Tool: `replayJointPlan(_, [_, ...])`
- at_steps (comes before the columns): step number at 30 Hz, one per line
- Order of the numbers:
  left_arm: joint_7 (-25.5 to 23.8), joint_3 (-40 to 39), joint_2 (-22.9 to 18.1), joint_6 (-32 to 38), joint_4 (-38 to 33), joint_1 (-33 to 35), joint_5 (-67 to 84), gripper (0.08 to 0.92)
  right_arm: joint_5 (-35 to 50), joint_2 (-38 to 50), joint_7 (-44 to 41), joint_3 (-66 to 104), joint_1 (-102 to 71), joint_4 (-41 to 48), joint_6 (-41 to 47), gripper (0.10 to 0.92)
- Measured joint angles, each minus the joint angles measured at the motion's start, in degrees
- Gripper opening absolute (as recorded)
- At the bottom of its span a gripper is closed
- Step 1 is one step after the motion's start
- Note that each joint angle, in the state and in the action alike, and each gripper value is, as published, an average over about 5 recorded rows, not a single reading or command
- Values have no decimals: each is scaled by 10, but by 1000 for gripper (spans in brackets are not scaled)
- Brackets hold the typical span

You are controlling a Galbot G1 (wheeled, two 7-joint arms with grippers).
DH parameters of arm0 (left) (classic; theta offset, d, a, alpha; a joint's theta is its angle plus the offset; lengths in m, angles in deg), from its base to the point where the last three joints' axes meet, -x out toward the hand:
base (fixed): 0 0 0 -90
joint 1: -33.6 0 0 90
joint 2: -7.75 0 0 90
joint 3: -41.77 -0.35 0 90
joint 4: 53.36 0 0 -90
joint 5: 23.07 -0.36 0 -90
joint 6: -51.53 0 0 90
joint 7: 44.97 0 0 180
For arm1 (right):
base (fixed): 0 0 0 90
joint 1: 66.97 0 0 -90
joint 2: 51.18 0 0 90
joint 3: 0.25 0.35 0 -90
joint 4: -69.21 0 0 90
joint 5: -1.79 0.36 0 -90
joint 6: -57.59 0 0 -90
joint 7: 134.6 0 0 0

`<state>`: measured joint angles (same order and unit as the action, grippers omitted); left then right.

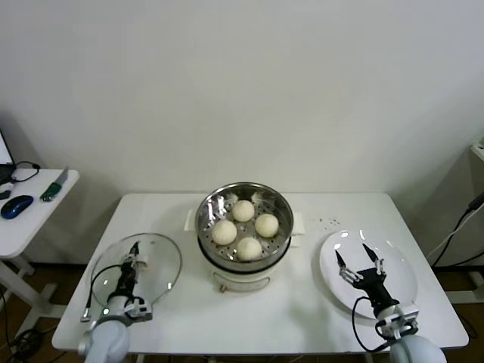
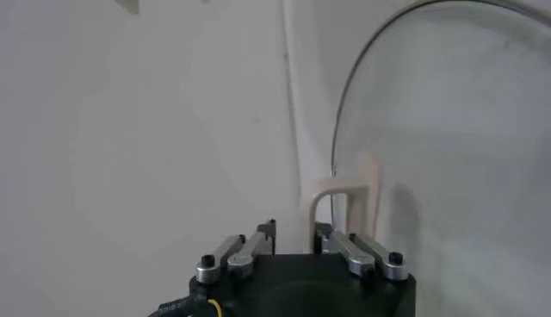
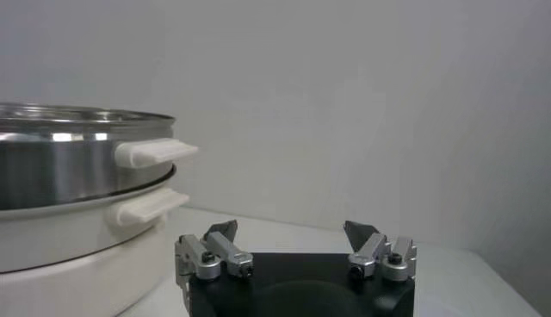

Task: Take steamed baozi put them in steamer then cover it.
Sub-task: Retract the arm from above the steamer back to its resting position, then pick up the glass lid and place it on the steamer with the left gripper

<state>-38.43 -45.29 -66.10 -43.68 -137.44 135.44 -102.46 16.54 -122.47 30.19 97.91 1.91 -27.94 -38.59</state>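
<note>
Several cream-white steamed baozi [image 1: 243,210] lie on the perforated tray inside the steamer [image 1: 209,206], a shiny steel pot on a white base at the table's middle. Its steel wall and white side handles also fill one side of the right wrist view, where the steamer [image 3: 52,172] stands uncovered. The cover [image 1: 160,266], a clear glass lid with a metal rim, lies flat on the table to the pot's left. My left gripper [image 1: 134,252] sits over the cover [image 2: 448,129]. The jaws of my left gripper [image 2: 295,229] are narrowed around one leg of the white bar handle [image 2: 344,184], with a gap still showing on one side. My right gripper [image 1: 360,258] hovers open and empty.
A flat white plate [image 1: 401,281] lies under my right gripper [image 3: 288,228] at the table's right end. A small side table [image 1: 34,219] with a blue mouse [image 1: 17,206] stands off to the left. The wall runs close behind the table.
</note>
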Motion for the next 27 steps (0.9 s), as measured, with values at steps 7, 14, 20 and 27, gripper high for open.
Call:
replayJointPlan(7, [5,-3,5,-5,-17,7,14,163,-3,1,-1,1,1,1,-3,823])
replayJointPlan(14, [6,-2,17,-23,-64,28,36,150,-3,9,-1,-1,7,1,-4,823])
replayJointPlan(20, [9,0,36,-70,-142,65,47,150,-3,19,1,-8,15,5,-1,823])
replayJointPlan(27, [8,-6,70,-150,-250,108,65,150,-6,38,8,-20,30,11,7,823])
